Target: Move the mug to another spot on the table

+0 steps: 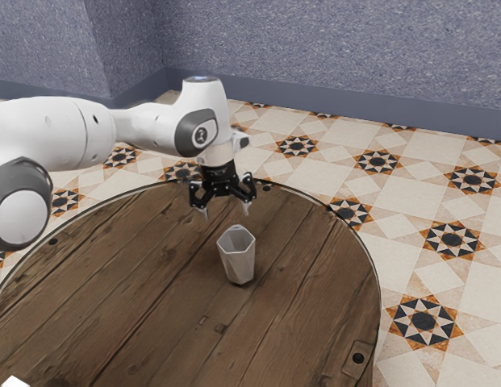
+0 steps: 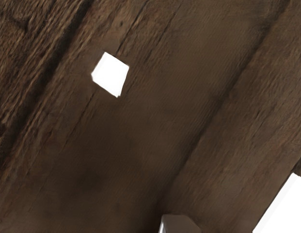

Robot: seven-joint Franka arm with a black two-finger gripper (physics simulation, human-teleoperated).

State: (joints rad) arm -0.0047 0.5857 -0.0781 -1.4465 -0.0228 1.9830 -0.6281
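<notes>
White and faceted, the tapered mug (image 1: 236, 256) stands upright near the middle of the round, dark plank-wood bench (image 1: 113, 306). The black two-finger pincer (image 1: 225, 207) hovers above it, a little toward the bench's far edge, with its fingers spread apart and empty. If the descent comes in off-centre, a fingertip could strike the rim and tip the mug, and a grip across its slanted facets might slip.
</notes>
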